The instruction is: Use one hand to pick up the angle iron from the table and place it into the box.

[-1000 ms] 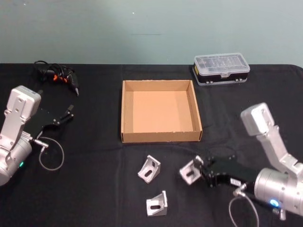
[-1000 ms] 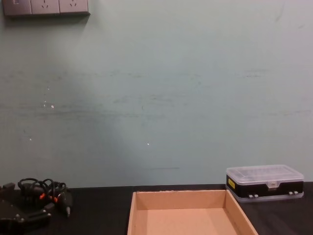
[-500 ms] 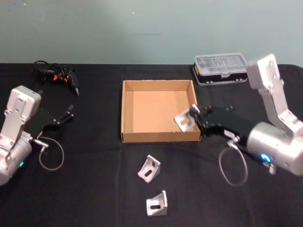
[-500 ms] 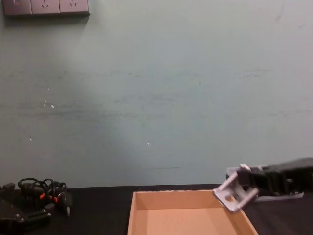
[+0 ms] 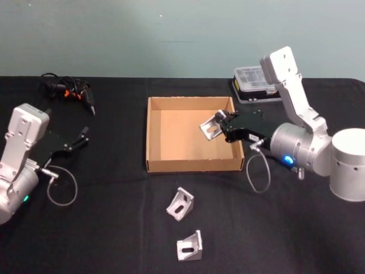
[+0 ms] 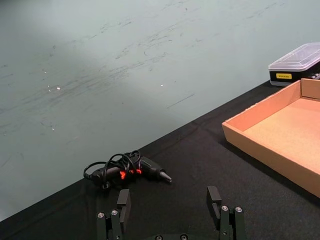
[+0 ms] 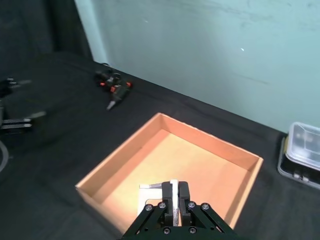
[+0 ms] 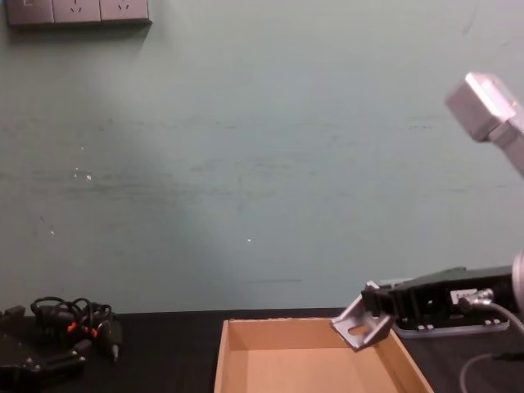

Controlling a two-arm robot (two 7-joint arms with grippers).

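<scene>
Right gripper (image 5: 221,127), right of centre in the head view, is clamped on an angle iron (image 5: 209,128), holding it above the right-hand part of the box (image 5: 149,134), higher than the rim. Left gripper (image 5: 81,137) sits parked at mid-left, fingers spread.

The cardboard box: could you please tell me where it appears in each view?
Head view: box at centre.
Chest view: bottom centre, cut off.
Left wrist view: beyond the parked left end effector.
Right wrist view: beneath the right end effector holding a bracket.
Landmark: clear-lidded case by its far right corner.
</scene>
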